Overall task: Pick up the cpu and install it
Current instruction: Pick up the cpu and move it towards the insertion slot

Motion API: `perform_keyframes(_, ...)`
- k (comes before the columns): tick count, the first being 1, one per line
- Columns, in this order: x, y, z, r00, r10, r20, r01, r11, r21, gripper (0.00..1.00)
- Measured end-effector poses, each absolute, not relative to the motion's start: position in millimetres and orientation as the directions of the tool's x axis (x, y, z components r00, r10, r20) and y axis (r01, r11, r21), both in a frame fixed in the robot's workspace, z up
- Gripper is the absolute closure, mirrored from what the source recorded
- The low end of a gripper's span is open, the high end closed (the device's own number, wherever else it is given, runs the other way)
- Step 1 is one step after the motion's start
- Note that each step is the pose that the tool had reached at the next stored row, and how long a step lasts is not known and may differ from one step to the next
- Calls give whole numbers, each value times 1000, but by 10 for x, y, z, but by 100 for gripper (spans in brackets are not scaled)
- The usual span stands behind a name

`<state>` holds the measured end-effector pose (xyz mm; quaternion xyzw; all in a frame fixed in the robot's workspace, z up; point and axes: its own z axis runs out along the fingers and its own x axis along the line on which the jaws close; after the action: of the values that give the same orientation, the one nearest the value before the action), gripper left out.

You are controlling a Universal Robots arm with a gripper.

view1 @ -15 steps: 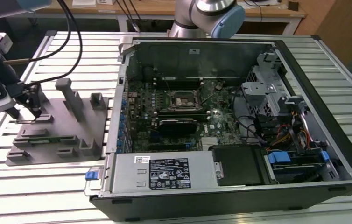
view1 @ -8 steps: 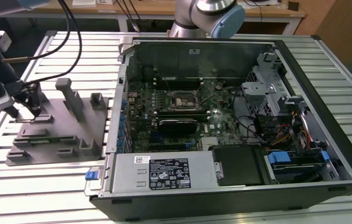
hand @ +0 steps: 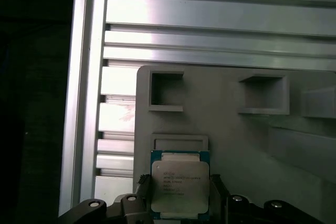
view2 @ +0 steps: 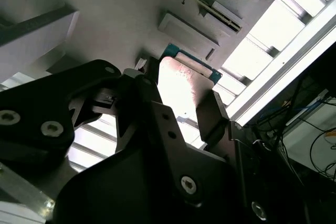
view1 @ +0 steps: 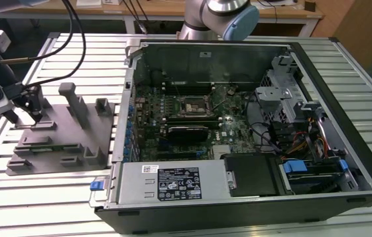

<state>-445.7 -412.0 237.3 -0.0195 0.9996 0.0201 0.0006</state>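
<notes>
The black two-finger gripper (view1: 22, 117) is pinching the small, square, silver-topped cpu (hand: 180, 182) by two opposite edges at the grey plastic fixture (view1: 67, 143), at the exterior view's left. Risk: such a thin edge-hold is inviting slip or tilt, so the chip could meet the dark metal-framed socket (view1: 193, 105) crooked.

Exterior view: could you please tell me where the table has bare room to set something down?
Bare table: between the fixture and the far edge, between the fixture and the near edge, and a strip at the exterior view's right of the case. Crowded: the fixture's blocks, the gripper at the cpu, the case's inside.
</notes>
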Motion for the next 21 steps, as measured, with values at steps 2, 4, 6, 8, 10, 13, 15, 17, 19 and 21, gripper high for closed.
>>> perform_keyframes(2,-4457,-4120,2391,-999,-39,-2,-39,998,40,47)
perform_keyframes(4,-4457,-4120,2408,-999,-39,-2,-39,998,40,47)
perform_keyframes(6,-4457,-4119,2423,-999,-39,-2,-39,998,40,47)
perform_keyframes(8,-4457,-4119,2436,-999,-39,-2,-39,998,40,47)
perform_keyframes(10,-4457,-4119,2447,-999,-39,-2,-39,998,40,47)
perform_keyframes(13,-4457,-4119,2465,-999,-39,-2,-39,998,40,47)
perform_keyframes(15,-4457,-4119,2477,-999,-39,-2,-39,998,40,47)
perform_keyframes(17,-4457,-4119,2489,-999,-39,-2,-39,998,40,47)
perform_keyframes(19,-4457,-4119,2500,-999,-39,-2,-39,998,40,47)
perform_keyframes(21,-4457,-4119,2511,-999,-39,-2,-39,998,40,47)
